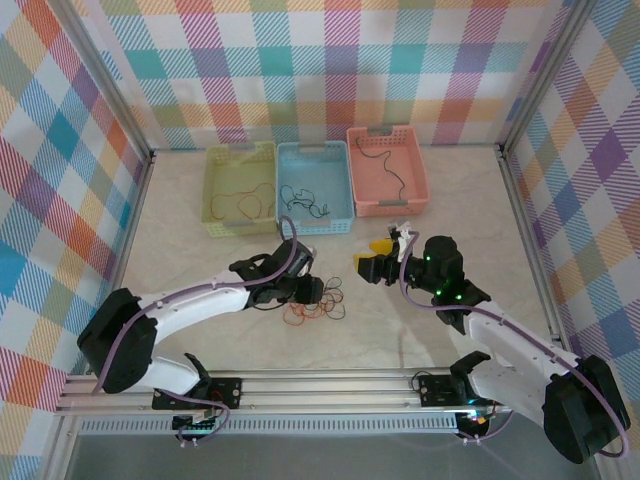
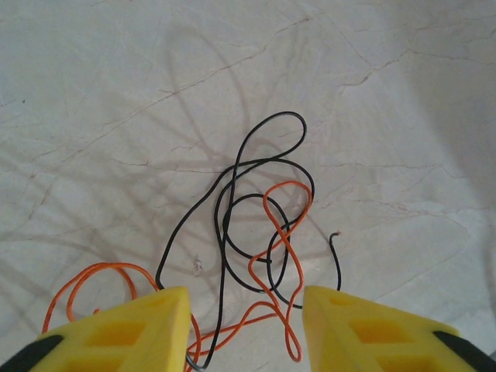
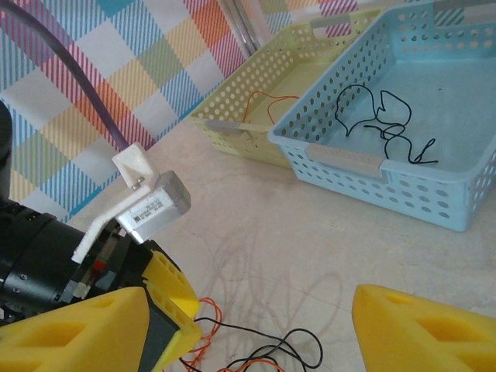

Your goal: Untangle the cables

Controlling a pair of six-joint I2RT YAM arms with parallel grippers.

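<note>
The left gripper [image 2: 246,329] hangs over a pale, marble-patterned tabletop [image 2: 116,85] with its two yellow plastic fingers [image 2: 143,329] partly open at the bottom of the view. Just ahead of them lie a thin black cable [image 2: 283,114] and a thin orange-red cable [image 2: 288,183], looped through one another in a loose tangle on the surface. Strands of both colours run down into the gap between the fingers, and another orange-red loop curves away just beside the finger on the left side of the view.
</note>
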